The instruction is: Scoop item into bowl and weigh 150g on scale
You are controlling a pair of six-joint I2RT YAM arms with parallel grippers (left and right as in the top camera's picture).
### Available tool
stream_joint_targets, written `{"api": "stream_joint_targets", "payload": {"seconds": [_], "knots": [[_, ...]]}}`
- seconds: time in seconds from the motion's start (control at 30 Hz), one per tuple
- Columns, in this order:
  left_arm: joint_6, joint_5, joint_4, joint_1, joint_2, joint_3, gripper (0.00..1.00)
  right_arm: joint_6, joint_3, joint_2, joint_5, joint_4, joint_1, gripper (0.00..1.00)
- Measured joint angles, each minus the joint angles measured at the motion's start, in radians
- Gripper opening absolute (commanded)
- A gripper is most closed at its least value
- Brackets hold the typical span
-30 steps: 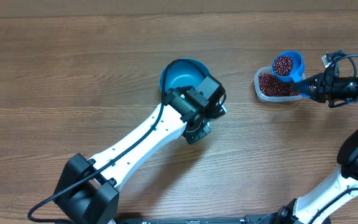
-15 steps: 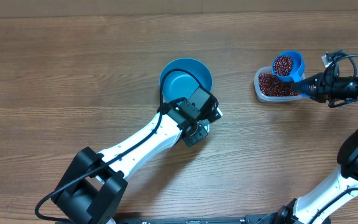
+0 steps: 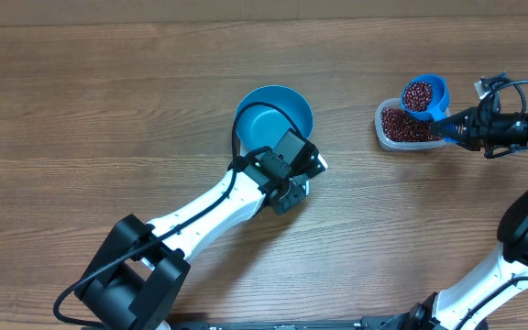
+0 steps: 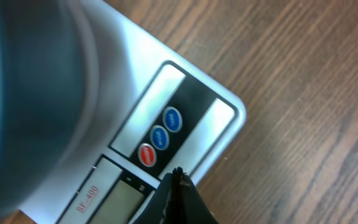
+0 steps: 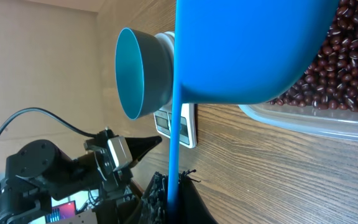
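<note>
Left pincer [image 4: 177, 176] shut, empty, tips just over the scale's [image 4: 211, 111] button panel. Teal bowl [image 3: 275, 112] sits on the scale. Right pincer [image 5: 171, 183] clamps the blue scoop [image 3: 441, 95] by its handle. Scoop carries beans [image 3: 417, 95] above the clear tub [image 3: 380, 122] on the bench [image 3: 108, 110].

Brown wood-grain table [image 3: 108, 110]; beyond it, perhaps a beige wall [image 5: 42, 56].

Clear tub [image 3: 379, 120] on wooden table [image 3: 108, 110] — blue scoop [image 3: 441, 99] above it.
</note>
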State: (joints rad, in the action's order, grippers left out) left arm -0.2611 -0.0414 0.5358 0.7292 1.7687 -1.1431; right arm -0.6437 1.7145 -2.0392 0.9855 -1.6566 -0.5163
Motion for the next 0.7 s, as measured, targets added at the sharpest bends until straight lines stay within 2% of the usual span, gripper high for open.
{"api": "stream_joint_targets", "payload": {"seconds": [0.7], "knots": [[0.023,0.003,-0.022,-0.014,0.068,0.005,0.04,0.0,0.0,0.0,-0.003,0.003,0.0,0.04]]}}
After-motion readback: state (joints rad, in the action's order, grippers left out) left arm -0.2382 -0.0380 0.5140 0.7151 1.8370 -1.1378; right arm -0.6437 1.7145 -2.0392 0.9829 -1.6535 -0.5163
